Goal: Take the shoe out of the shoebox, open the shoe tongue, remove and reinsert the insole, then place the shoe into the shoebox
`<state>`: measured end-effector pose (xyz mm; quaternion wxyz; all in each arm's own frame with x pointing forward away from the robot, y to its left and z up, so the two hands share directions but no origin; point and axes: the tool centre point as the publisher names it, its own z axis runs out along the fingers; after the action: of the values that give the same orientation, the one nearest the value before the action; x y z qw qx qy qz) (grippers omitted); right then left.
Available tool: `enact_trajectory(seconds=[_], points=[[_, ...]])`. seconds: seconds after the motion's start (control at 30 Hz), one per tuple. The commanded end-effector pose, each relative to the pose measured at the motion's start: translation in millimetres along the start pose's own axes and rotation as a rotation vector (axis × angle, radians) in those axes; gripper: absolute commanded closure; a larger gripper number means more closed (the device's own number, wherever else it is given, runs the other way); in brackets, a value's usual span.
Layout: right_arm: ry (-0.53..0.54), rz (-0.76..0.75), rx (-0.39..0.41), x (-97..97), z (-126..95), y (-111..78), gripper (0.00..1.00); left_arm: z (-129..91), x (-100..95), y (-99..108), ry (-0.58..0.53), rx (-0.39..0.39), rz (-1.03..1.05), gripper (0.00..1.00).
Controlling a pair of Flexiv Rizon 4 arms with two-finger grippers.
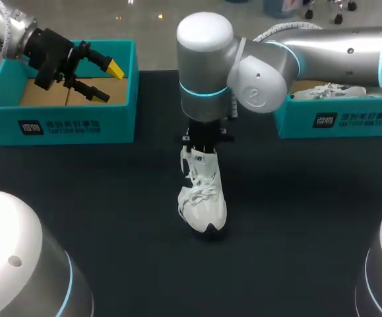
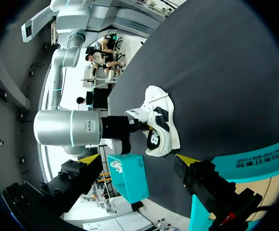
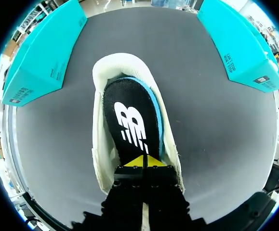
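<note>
At mid-table sits the shoe [image 1: 202, 195], insole [image 3: 132, 120] inside, your right gripper [image 3: 143, 161] seemingly pinched shut on the insole's middle. Your left gripper [image 1: 109, 82] hangs wide open and empty over a shoebox [image 1: 59, 125]. With nothing holding it down, the shoe may lift with the insole.

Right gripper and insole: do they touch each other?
Touching. In the right wrist view the right gripper, tips together, meets the insole with no gap visible.

Walls of the white sneaker [image 3: 100, 144] hem the right gripper [image 3: 144, 161]; bare black tabletop [image 3: 216, 120] lies beyond, teal cardboard shoeboxes [image 3: 45, 53] [image 3: 235, 43] flanking either side.
</note>
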<state>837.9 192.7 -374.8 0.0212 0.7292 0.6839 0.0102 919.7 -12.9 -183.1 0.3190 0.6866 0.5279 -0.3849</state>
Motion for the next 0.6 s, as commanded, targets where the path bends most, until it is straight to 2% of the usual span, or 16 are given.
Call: enact_trajectory(seconds=[0.03, 0.37, 0.6], points=[[-0.014, 0.001, 0.012, 8.7, 15.3, 4.8, 1.00, -0.6, -0.1, -0.1, 0.003, 0.001, 0.000, 0.00], [-0.039, -0.021, 0.022, 12.5, 25.0, 3.7, 1.00, -0.6, -0.1, -0.1, 0.003, 0.001, 0.000, 0.00], [-0.046, -0.015, -0.054, 3.1, -1.9, 10.6, 1.00, -0.6, -0.1, -0.1, 0.003, 0.001, 0.000, 0.00]])
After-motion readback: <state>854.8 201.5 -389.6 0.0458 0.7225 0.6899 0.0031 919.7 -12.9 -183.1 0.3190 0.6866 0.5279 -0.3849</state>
